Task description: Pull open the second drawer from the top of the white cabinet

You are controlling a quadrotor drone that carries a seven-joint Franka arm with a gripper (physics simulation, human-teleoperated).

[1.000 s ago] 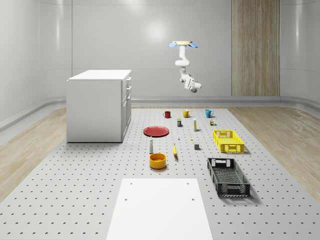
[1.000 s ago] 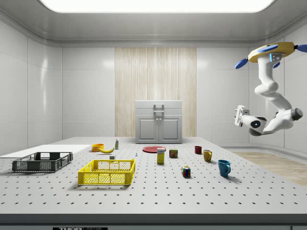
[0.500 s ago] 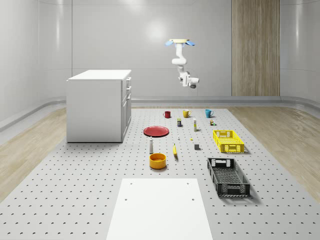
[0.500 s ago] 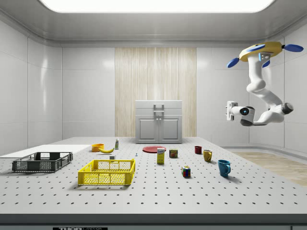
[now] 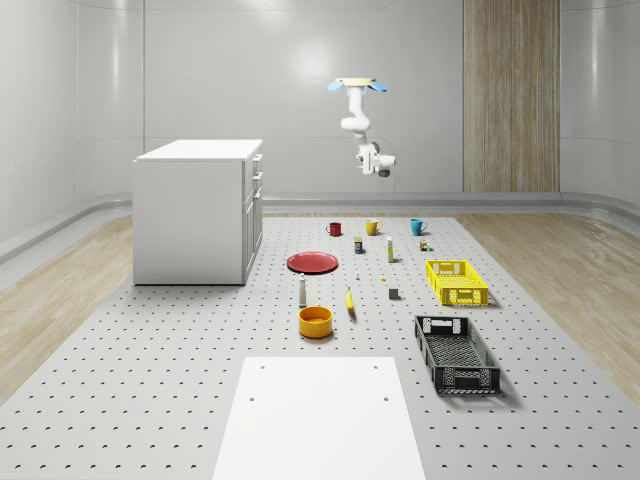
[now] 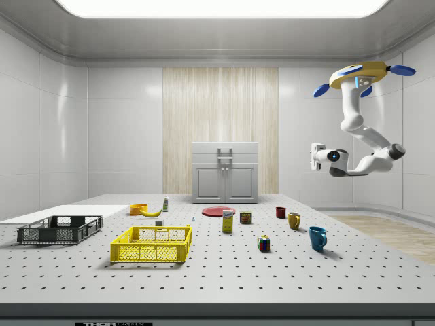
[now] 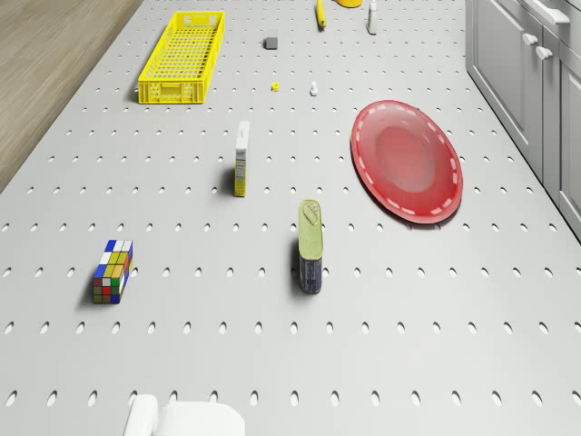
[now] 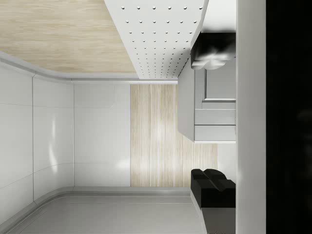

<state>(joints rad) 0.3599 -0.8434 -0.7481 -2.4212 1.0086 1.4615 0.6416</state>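
The white cabinet (image 5: 195, 210) stands on the perforated floor at the whole-scene view's left, with its drawers facing right. Its second drawer (image 6: 225, 160) sits flush with the front, under the top one. The drone (image 5: 353, 85) hovers high above the far end of the floor, over the row of mugs, well away from the cabinet. My arm hangs below it, bent, and the gripper (image 6: 314, 156) is held level in the air. In the wrist view the black finger pads (image 8: 212, 187) stand wide apart with the cabinet (image 8: 214, 119) far off between them. The gripper is open and holds nothing.
A red plate (image 7: 407, 159), a can (image 7: 310, 245), a small box (image 7: 241, 159), a colour cube (image 7: 113, 271) and a yellow basket (image 7: 182, 44) lie on the floor below the drone. A black basket (image 5: 456, 352), an orange bowl (image 5: 315, 320) and mugs (image 5: 372, 227) are also there.
The drone has drifted towards the side view's left and a little lower. The arm has swung up, so the gripper is higher and level.
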